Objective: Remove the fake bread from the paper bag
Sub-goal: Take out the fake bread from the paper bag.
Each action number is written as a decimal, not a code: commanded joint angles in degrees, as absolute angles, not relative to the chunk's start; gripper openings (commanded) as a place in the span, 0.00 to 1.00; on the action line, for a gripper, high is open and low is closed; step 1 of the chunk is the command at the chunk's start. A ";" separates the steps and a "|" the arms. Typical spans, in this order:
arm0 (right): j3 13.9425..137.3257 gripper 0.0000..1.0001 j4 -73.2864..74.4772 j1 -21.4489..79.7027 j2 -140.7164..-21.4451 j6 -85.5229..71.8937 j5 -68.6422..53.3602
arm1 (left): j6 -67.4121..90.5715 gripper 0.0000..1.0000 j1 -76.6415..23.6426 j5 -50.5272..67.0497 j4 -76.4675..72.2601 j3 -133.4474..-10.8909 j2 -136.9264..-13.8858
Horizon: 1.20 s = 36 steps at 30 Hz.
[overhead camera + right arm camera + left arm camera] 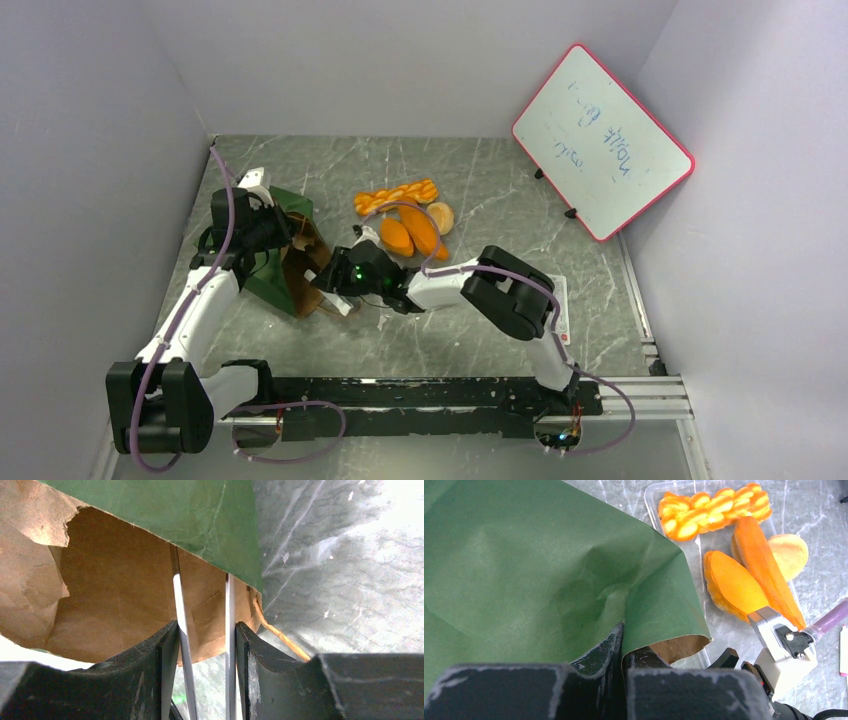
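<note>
My right end effector (205, 645) pinches the metal tongs (180, 605), which reach into the brown mouth of the paper bag (272, 280) by the left edge of the desk (480, 330). My left end effector (623, 645) is clamped on the bag's green rim. The fake bread (405, 215) lies farther back, mid-desk.

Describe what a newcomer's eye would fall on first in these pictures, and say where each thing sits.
The glossy orange fake bread heaped mid-table stands out first, then the red-framed whiteboard propped far right. Left of the bread, the dark green paper bag lies tipped, brown mouth open toward the right tool, which holds metal tongs at the opening; the left tool pinches the bag's wall.
</note>
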State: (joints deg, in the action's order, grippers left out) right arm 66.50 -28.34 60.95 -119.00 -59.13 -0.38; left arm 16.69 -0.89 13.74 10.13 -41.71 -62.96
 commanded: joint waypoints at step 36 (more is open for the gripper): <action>77.00 0.42 -27.55 59.63 -126.98 -61.15 8.26 | 17.89 0.07 -3.60 12.47 12.27 -42.97 -62.35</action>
State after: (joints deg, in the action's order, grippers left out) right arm 75.42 -27.62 60.42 -126.17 -61.47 5.67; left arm 17.34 -2.98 12.19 11.05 -41.71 -62.85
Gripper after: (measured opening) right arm 0.463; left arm 0.076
